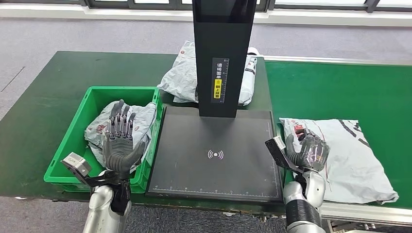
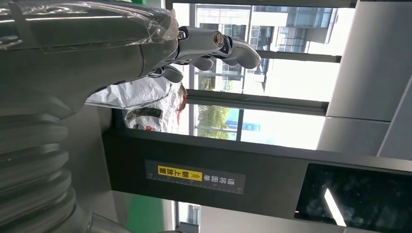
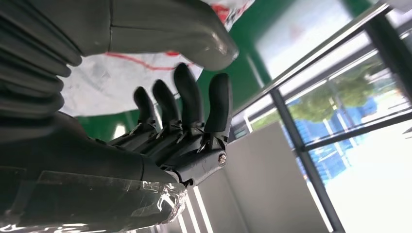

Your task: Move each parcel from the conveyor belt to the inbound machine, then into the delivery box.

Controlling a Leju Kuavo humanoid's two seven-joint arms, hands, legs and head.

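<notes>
The next parcel [image 1: 340, 155] lies flat on the green conveyor belt [image 1: 340, 92], and the right hand [image 1: 307, 151] sits at its near left corner, fingers apart with nothing between them; whether it touches the bag I cannot tell. From that hand the parcel spreads away to the right, its long axis running across the belt. The inbound machine [image 1: 214, 155] lies just to the hand's left, so this arm is the nearer one. The left hand [image 1: 119, 141] hovers open, fingers spread, over the delivery box [image 1: 73, 141], above a parcel already inside it [image 1: 141, 119]
</notes>
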